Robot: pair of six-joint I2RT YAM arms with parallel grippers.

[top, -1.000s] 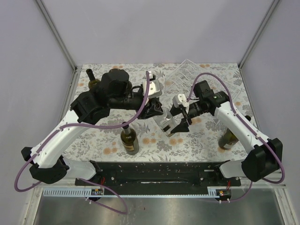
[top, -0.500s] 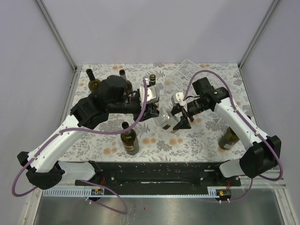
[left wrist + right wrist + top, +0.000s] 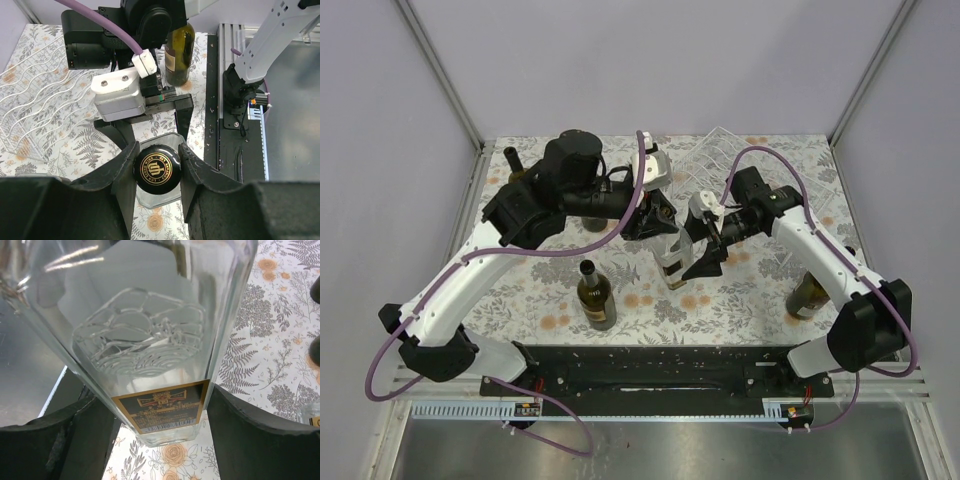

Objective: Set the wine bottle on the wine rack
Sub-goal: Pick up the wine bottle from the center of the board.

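A clear glass wine bottle (image 3: 672, 262) with a black cap (image 3: 156, 170) is held between both grippers at mid-table, roughly upright and leaning. My left gripper (image 3: 658, 222) is shut on the cap, which shows between its fingers in the left wrist view (image 3: 156, 159). My right gripper (image 3: 698, 256) is shut on the lower body (image 3: 145, 340), with a finger on each side near the black and gold label (image 3: 162, 407). The white wire wine rack (image 3: 712, 158) stands at the back, just behind the grippers. It also shows in the left wrist view (image 3: 30, 115).
A dark bottle (image 3: 595, 298) stands near the front left of centre. Another dark bottle (image 3: 808, 296) stands at the right beside the right arm. A third bottle (image 3: 515, 165) stands at the back left. The table has a floral cloth (image 3: 740, 290).
Both grippers have kept the clear bottle roughly in place. The left arm's wrist has swung up and right. Both grips are unchanged.
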